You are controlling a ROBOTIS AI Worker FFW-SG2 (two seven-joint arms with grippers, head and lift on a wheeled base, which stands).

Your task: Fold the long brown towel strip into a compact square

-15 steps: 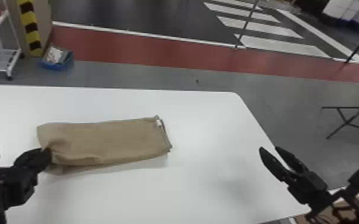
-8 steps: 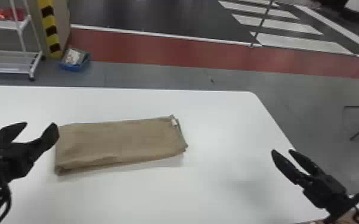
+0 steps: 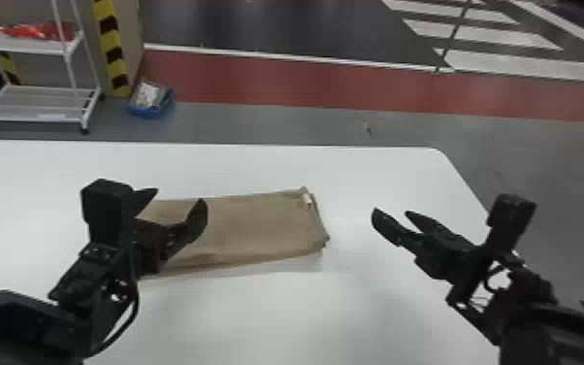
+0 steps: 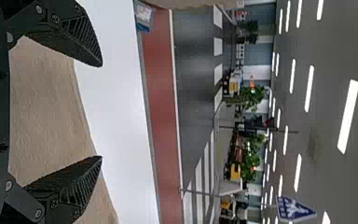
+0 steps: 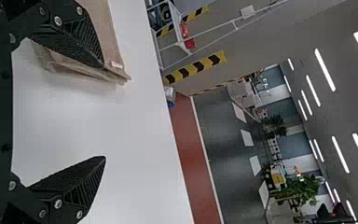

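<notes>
The brown towel (image 3: 252, 228) lies flat on the white table as a folded rectangle, a small white tag at its far right corner. Over its left part my left gripper (image 3: 178, 200) is held open, hiding that end. In the left wrist view the same gripper (image 4: 101, 111) has its fingers spread with the towel (image 4: 51, 112) beneath them. My right gripper (image 3: 390, 213) stands open to the right of the towel, apart from it. In the right wrist view, nothing is between the fingers of this gripper (image 5: 105, 111), and the towel's tagged end (image 5: 107, 42) shows beside one finger.
The white table (image 3: 267, 320) has its far edge beyond the towel and a rounded far right corner. On the floor behind stand a white wheeled rack (image 3: 39, 104) and a blue bin (image 3: 149, 110).
My left gripper let go of the towel's left end, then moved right over it. The right arm has come further into view. The head view has shifted, with the scene sliding right.
</notes>
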